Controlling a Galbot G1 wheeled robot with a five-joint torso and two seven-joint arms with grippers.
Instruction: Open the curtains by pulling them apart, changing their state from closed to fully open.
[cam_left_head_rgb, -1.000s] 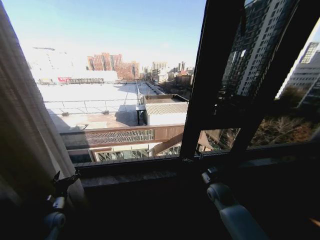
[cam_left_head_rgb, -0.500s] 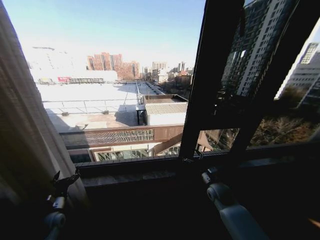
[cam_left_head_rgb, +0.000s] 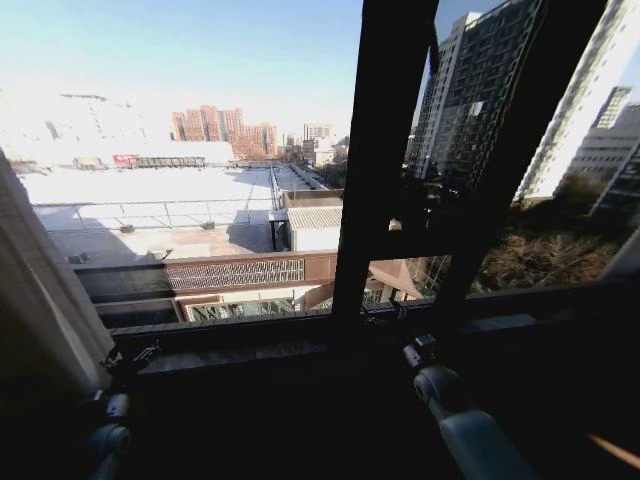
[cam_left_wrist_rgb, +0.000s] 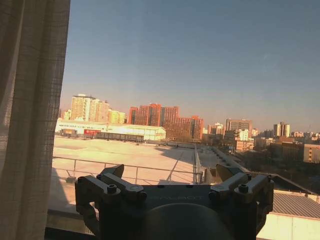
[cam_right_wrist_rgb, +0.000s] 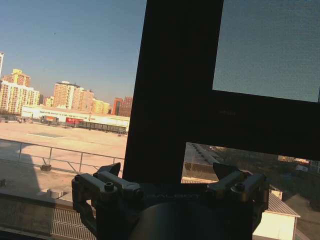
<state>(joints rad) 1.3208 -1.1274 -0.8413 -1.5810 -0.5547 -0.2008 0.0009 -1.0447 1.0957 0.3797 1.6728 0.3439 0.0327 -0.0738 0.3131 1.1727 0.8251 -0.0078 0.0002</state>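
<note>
One sheer cream curtain (cam_left_head_rgb: 40, 300) hangs at the left edge of the head view, gathered clear of most of the glass. In the left wrist view this pleated curtain (cam_left_wrist_rgb: 30, 120) fills one side, beside my left gripper (cam_left_wrist_rgb: 170, 172) and apart from its fingers. The left gripper (cam_left_head_rgb: 135, 355) sits low by the curtain's inner edge, open, with nothing between its fingers. My right gripper (cam_left_head_rgb: 415, 348) is low at the centre-right, in front of the dark window post. It is open and empty in the right wrist view (cam_right_wrist_rgb: 169, 169).
A wide dark window post (cam_left_head_rgb: 385, 150) splits the glass, and a second slanted bar (cam_left_head_rgb: 530, 130) stands to its right. A dark sill (cam_left_head_rgb: 250, 350) runs below the panes, just beyond both grippers. Rooftops and towers lie outside.
The window post and the curtain both sit further left in the head view, while far buildings and both arms keep their places, so the camera has shifted. More bare glass shows beside the curtain.
</note>
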